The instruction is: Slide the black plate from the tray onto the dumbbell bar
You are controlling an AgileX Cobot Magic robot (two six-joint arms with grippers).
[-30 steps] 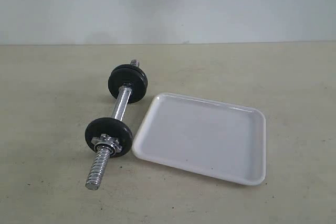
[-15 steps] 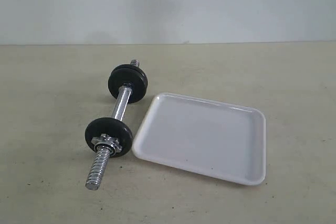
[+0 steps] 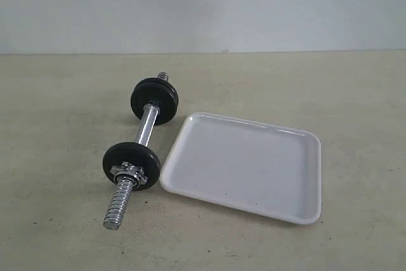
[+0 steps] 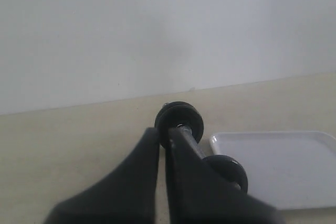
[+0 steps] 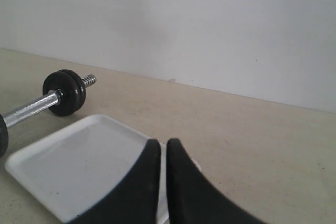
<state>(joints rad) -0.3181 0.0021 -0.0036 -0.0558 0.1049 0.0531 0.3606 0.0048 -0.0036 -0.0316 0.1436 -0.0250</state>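
Looks like a bare lab test bench: plain beige tabletop (image 3: 57,220) across 6 o'clock, blank white wall (image 3: 203,4) at 12 o'clock.

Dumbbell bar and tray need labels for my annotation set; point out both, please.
dumbbell bar (image 3: 147,126), exterior view, smooth chrome middle of the shaft.
tray (image 3: 247,166), exterior view, bare floor near its centre.

Dumbbell bar (image 3: 146,128) shiny chrome, coarse-threaded ends; tray (image 3: 244,167) glossy white; table (image 3: 57,106) matt.
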